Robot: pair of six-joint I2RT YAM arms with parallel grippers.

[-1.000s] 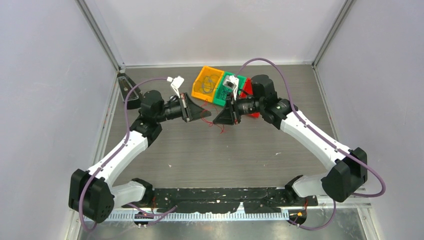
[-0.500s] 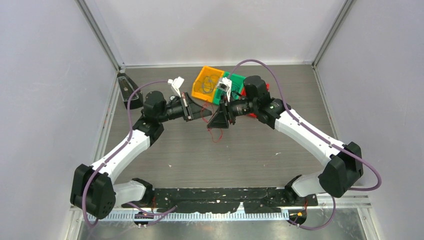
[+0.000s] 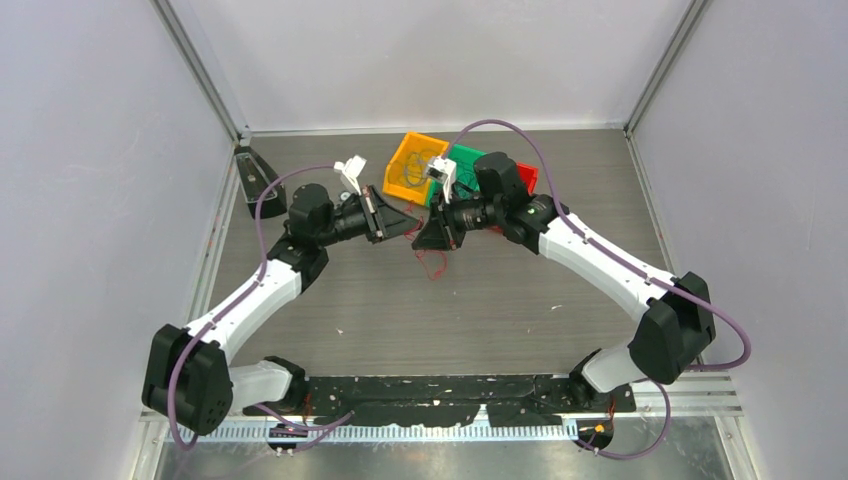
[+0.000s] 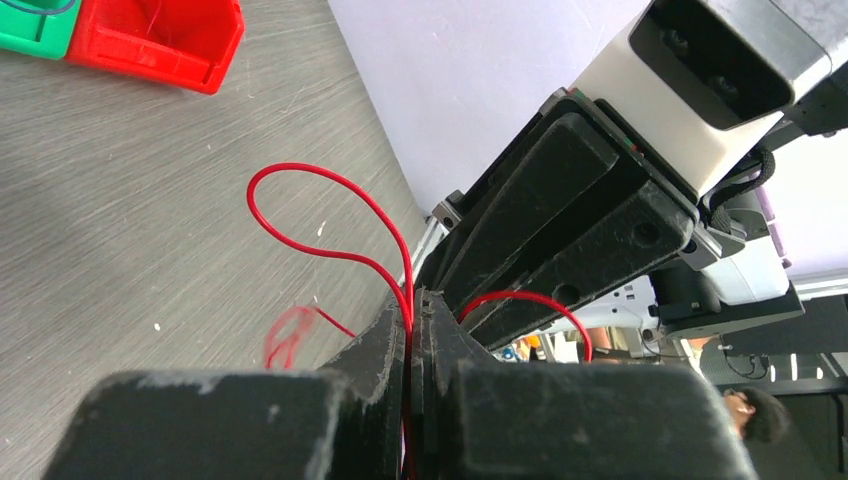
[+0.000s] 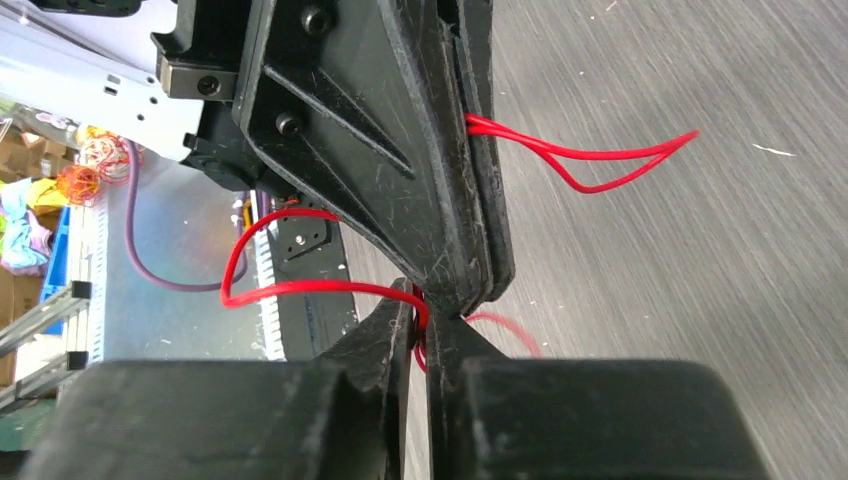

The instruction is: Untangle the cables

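Spanning the whole top view is a grey wood-grain counter (image 3: 480, 300), with walls on three sides. Left arm (image 3: 250, 295): elbow low at the near-left corner, white forearm slanting up and inward, wrist turned so its tip points right. Right arm (image 3: 600, 265): mirror pose, elbow near-right, forearm slanting up-left, tip pointing left. The two tips meet almost nose to nose above the counter's far middle, just in front of the bins. A mauve hose (image 3: 500, 122) arcs over the right arm, and another runs along the left arm. Three small bins sit in a row at the far edge: orange bin (image 3: 405, 165), green bin (image 3: 470, 158), red bin (image 3: 528, 176). The right wrist partly covers the green and red ones. Left jaws are pressed together, pinching the red cable (image 4: 300, 185). The strand runs down the seam between them, one loop stands free over the counter, and another curls toward the right arm's tip. Right jaws are nearly closed, their tips nipping the same red cable right at the tip of the left jaws. A narrow double loop pokes out the far side of the left jaws. The slack hangs as a small red squiggle under both tips; whether it touches the counter is unclear.
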